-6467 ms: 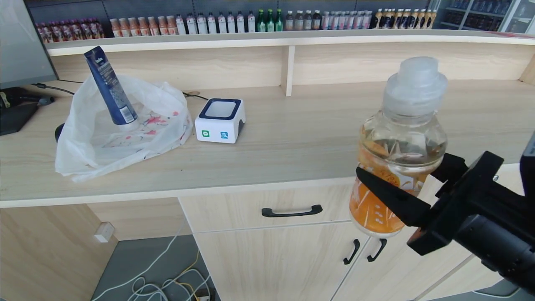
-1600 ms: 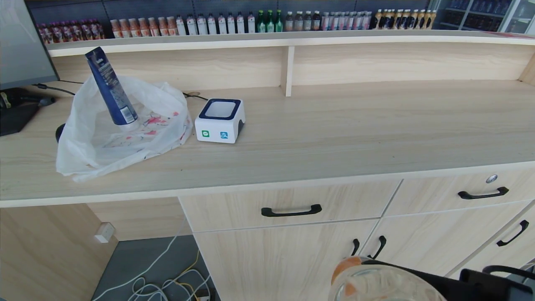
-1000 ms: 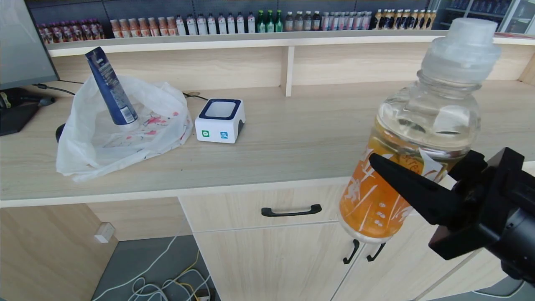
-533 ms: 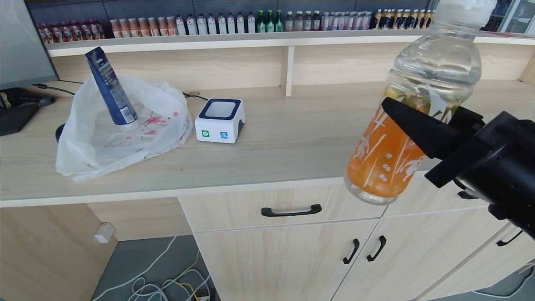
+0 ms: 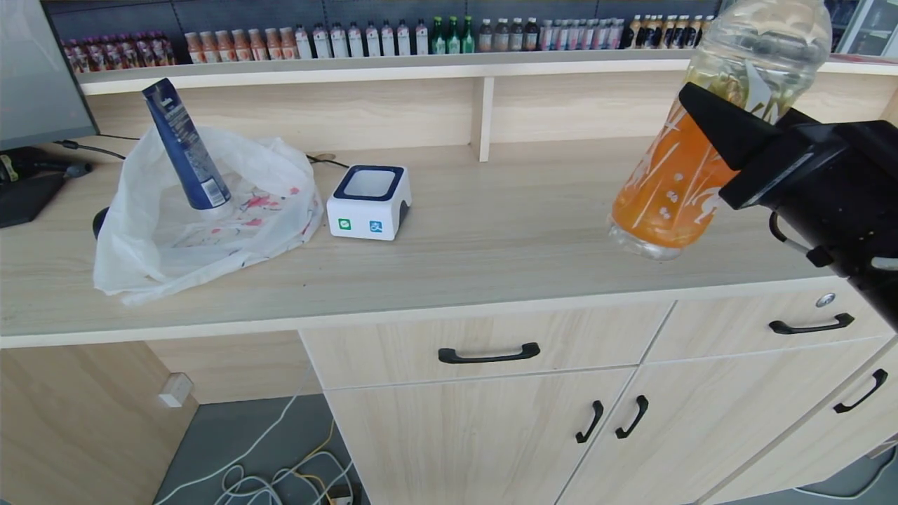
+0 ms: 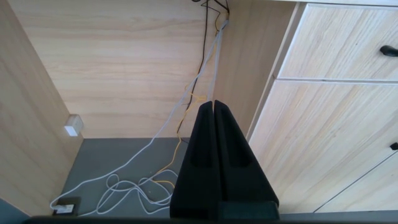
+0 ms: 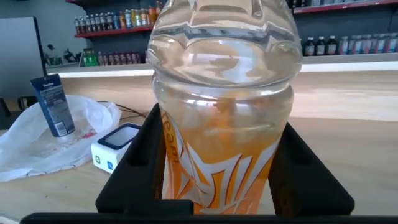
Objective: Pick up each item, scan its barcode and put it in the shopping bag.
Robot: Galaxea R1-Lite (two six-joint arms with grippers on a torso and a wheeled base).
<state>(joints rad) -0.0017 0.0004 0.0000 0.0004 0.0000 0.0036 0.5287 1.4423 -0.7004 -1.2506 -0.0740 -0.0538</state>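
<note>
My right gripper [image 5: 736, 133] is shut on a clear bottle with an orange label [image 5: 691, 161], holding it tilted in the air above the right part of the wooden counter [image 5: 491, 238]. The right wrist view looks straight at the bottle [image 7: 221, 124] between the black fingers [image 7: 137, 168]. A white scanner box [image 5: 370, 201] stands mid-counter. Left of it lies the white shopping bag [image 5: 168, 238], with a dark blue tube [image 5: 186, 144] standing in it. My left gripper [image 6: 214, 118] is shut and empty, low in front of the cabinet, pointing forward.
A raised shelf [image 5: 449, 66] with rows of bottles runs along the back of the counter. A monitor [image 5: 35, 70] and cables sit at the far left. Drawers and doors with black handles [image 5: 489, 354] lie below. Cables [image 6: 149, 180] lie on the floor.
My right gripper has dipped low, then risen with the bottle from below the counter edge to above the counter, and moved up and slightly right. Bag, tube and scanner stay put.
</note>
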